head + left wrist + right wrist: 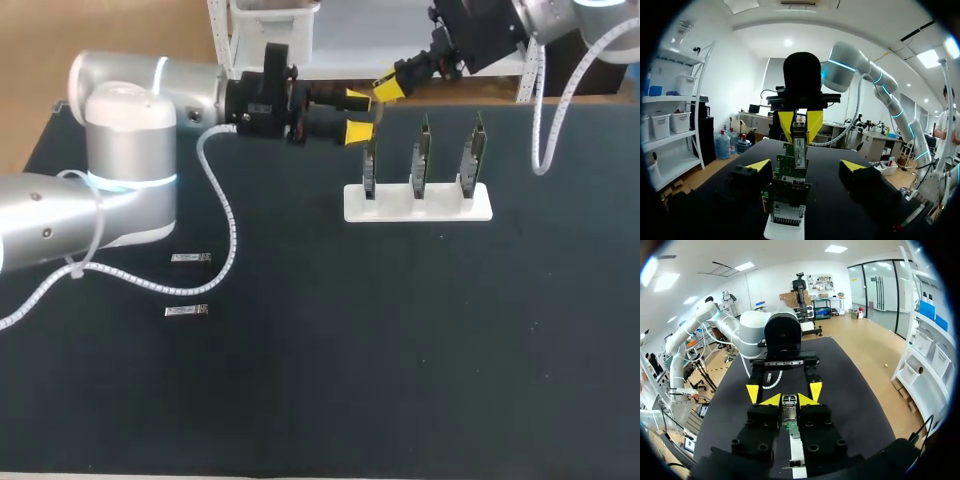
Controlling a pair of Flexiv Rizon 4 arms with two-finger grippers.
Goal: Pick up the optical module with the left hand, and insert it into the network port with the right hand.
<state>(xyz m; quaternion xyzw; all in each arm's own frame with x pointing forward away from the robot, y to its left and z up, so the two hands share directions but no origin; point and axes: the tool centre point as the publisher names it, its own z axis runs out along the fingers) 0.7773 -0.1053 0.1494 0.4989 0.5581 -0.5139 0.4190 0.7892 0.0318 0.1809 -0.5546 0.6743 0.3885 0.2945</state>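
**Head view.** A white rectangular base carrying three upright green circuit boards stands on the dark tabletop. Two small silver spare modules lie well apart from it, near the left arm. The left hand hovers level beside the leftmost board, fingers released. The right hand slants in from the far corner, close to it.

**Left wrist view.** The board row runs between the spread left fingers. Ahead, the right hand grasps the silver optical module, pointing down over the boards.

**Right wrist view.** The right fingers are clenched on the module, with a green board just under it.
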